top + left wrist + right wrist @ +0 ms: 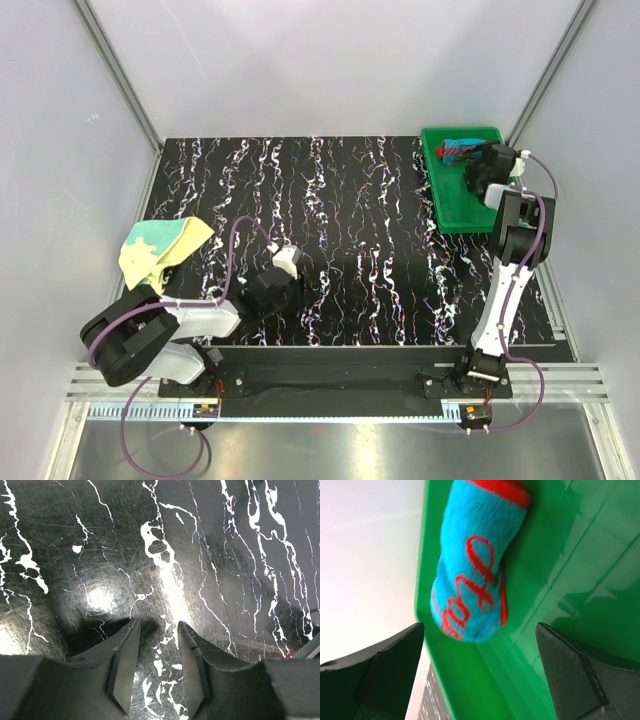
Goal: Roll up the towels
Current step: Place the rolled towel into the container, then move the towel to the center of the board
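My right gripper (479, 625) was spread wide and empty, right over the rolled red-and-blue towel (475, 565) in the green tray (570, 580). Left gripper (158, 624) hung partly spread, empty, above the table (225, 555). The yellow towel (160, 245) lay unrolled near its left edge.

The left arm (200, 320) sits folded low, left gripper (157, 625) partly open and empty; the right arm (505, 290) extends forward, right gripper (480, 627) spread wide, empty.
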`<state>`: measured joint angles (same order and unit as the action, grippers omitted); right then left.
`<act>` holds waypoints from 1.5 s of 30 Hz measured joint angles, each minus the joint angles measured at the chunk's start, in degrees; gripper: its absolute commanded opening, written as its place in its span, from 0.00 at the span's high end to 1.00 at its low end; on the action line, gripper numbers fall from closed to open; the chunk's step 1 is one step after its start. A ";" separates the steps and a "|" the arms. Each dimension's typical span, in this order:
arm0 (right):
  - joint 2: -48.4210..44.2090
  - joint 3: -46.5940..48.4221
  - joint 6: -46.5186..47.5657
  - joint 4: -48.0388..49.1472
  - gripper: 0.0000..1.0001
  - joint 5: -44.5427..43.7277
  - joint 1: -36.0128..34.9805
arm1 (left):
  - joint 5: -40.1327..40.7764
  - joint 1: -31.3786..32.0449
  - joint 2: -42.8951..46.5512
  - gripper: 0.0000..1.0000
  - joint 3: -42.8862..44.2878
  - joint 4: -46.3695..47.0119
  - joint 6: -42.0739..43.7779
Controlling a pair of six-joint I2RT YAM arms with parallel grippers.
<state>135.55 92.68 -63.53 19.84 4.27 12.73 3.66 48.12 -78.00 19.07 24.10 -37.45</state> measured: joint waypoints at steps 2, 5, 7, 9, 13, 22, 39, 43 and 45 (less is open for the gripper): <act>-2.43 -1.95 1.22 -1.01 0.00 0.46 0.00 | 0.07 0.07 0.02 0.57 0.00 0.00 0.00; -6.93 -4.07 3.45 -3.19 0.00 1.42 0.00 | 0.11 0.07 0.07 0.57 0.00 -0.02 -0.02; -11.56 -5.90 5.90 -4.59 0.00 1.92 0.02 | 0.20 0.07 0.28 0.57 0.00 -0.33 -0.02; -17.64 -8.31 9.07 -5.99 0.00 3.13 0.02 | 0.50 0.11 0.61 0.57 0.00 -0.85 -0.04; -31.50 -13.42 14.86 -8.22 0.00 6.51 0.00 | 2.58 -0.52 3.45 0.46 0.92 -6.95 -1.05; -60.41 -34.56 20.63 -12.87 0.00 11.76 -7.43 | 11.63 -12.35 8.66 0.16 25.97 -36.89 -1.53; -71.36 -48.37 22.18 -28.79 0.00 11.80 -27.06 | 18.03 -37.83 -26.45 0.19 58.18 -62.10 10.29; -71.93 -49.72 23.06 -29.64 0.00 11.96 -27.06 | 17.51 -42.56 -28.04 0.19 58.12 -63.63 10.73; -71.82 -50.69 23.30 -29.90 0.00 12.24 -27.04 | 17.29 -44.54 -28.04 0.20 58.12 -63.34 10.73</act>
<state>63.72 42.00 -40.23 -10.07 16.51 -14.31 20.95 3.57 -106.04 77.19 -39.24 -26.72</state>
